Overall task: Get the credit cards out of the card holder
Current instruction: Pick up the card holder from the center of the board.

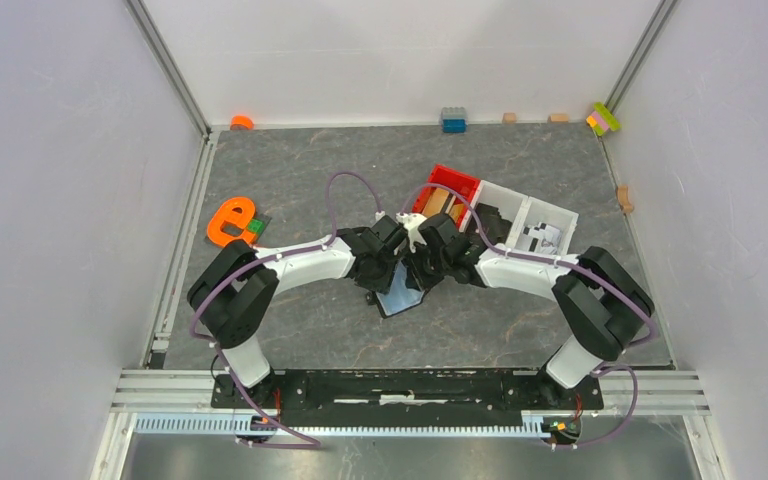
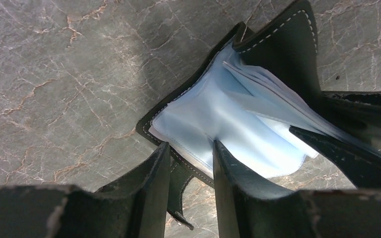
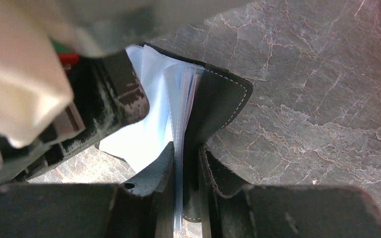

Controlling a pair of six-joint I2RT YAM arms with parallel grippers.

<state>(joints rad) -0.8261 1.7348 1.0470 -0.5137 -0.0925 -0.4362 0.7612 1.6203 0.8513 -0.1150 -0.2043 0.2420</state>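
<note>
Position. The small black folding card holder with white stitching and pale blue lining (image 1: 400,298) lies open on the grey marbled tabletop (image 1: 520,330), at the centre of the top view. It is below the red plastic bin (image 1: 457,178) and apart from it. Both arms converge over it.

Left gripper (image 2: 191,148): jaws partly open, nothing pinched between them. The fingers come down over the lower edge of the flat cover panel. One tip is at the stitched rim and the other on the blue lining. Judgement: it is there to pin this panel to the table so the holder cannot slide or lift. The black snap strap (image 2: 178,198) hangs loose at the bottom of the left wrist view.

Right gripper (image 3: 186,148): jaws drawn narrow. Between them are a thin pale sheaf of inner leaves and a black flap of the card holder, and they look clamped. Judgement: it holds this half upright so the pockets fan open against the pinned half.

Appearance. The cover is matte black and soft, and its raised corner curls at the upper middle of the right wrist view. The lining is glossy and washed out by glare. The pale layers are stacked edge-on.

Credit cards: none is distinguishable. I cannot tell whether any pale layer is a card or a sleeve. Extraction looks not yet done.
</note>
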